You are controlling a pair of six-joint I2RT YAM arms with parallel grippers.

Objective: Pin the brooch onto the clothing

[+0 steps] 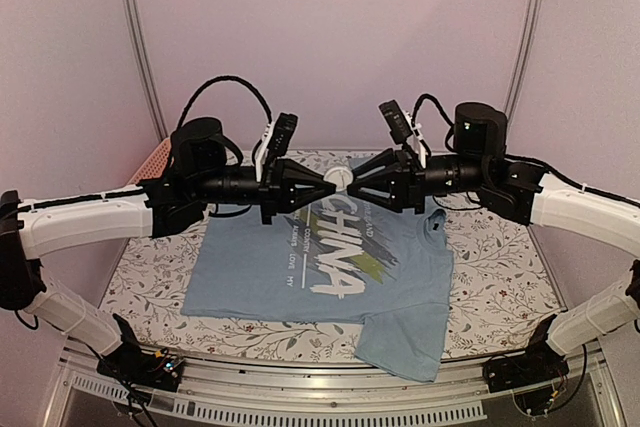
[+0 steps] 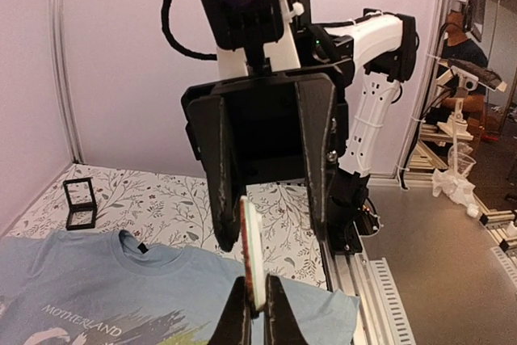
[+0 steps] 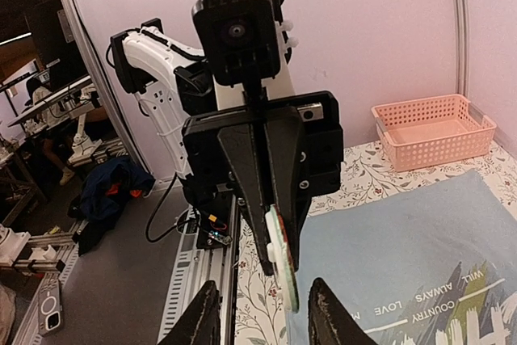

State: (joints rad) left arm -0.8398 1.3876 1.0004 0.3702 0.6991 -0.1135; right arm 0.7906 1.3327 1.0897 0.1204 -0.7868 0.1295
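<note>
Left gripper (image 2: 257,300) pinched tight on the lower rim of the brooch (image 2: 252,248), disc edge-on in mid-air above the shirt (image 1: 250,277). Nose to nose with it, right gripper (image 3: 265,288) with jaws parted, one finger to each side of the little disc, neither seen touching it. Pale rim on the disc, hints of green and reddish-orange on its face.

Printed across the shirt's chest in big white capitals: "CHINA" (image 1: 335,259), over green and grey brush strokes. Smaller lines around it: "MOTHERLAND" (image 2: 81,311) and "ALWAYS LOVE MY COUNTRY" (image 3: 440,296). Light blue cloth spread flat on a flowered table cover (image 1: 500,277).

Pink slatted basket (image 3: 432,127) at the left edge of the table by the wall, just beside the shirt; only its own bare floor seen inside. Small black square hinged case (image 2: 81,202) lying open on the cover near the collar, clear of the cloth; contents not made out. No readable writing on either container.
</note>
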